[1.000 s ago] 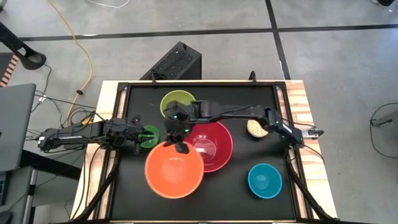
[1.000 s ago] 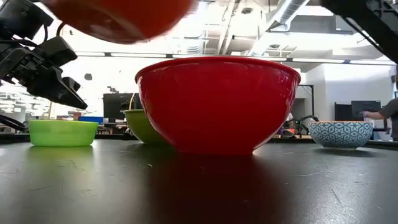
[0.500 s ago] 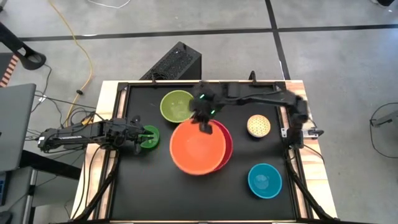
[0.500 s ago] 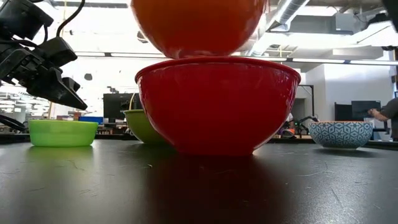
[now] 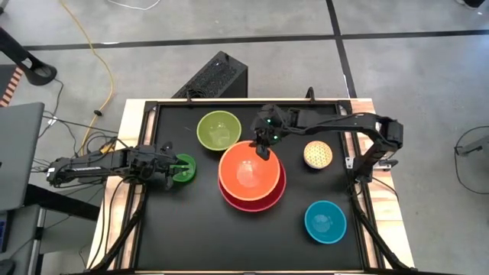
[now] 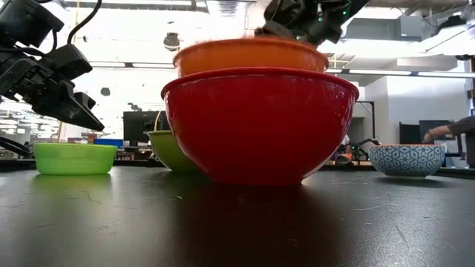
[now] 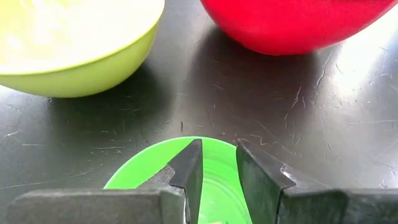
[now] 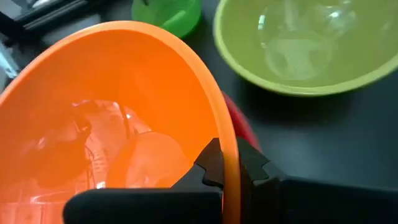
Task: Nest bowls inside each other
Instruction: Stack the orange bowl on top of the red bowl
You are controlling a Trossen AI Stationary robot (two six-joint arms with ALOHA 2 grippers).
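The orange bowl (image 5: 248, 172) sits down inside the red bowl (image 5: 256, 205), and its rim (image 6: 249, 46) shows just above the red rim. My right gripper (image 5: 263, 149) is shut on the orange bowl at its far side. The lime green bowl (image 5: 218, 130) stands on the table at the far left of the stack. The small bright green bowl (image 5: 183, 169) stands at the left. My left gripper (image 7: 217, 149) hangs just above that small bowl without touching it, its fingers a narrow gap apart. The speckled yellow bowl (image 5: 317, 155) and the teal bowl (image 5: 325, 221) stand at the right. My right gripper pinches the orange bowl's rim (image 8: 229, 149) on its far side, one finger inside the bowl and one outside. The fingers slant down from the far right and lie across the rim. The bowl is upright, its lower part inside the red bowl (image 6: 260, 126).
A raised dark frame (image 5: 244, 101) runs round the black table top. There is bare table along the near edge, between the stack and the teal bowl (image 6: 407, 159). A person's arm shows in the room at the far right of the low view.
My right gripper has carried the orange bowl from the near left of the red bowl toward the table's right and far side, over the red bowl. It then sank and rolled, and the orange bowl has gone down into the red one. The gripper stayed shut.
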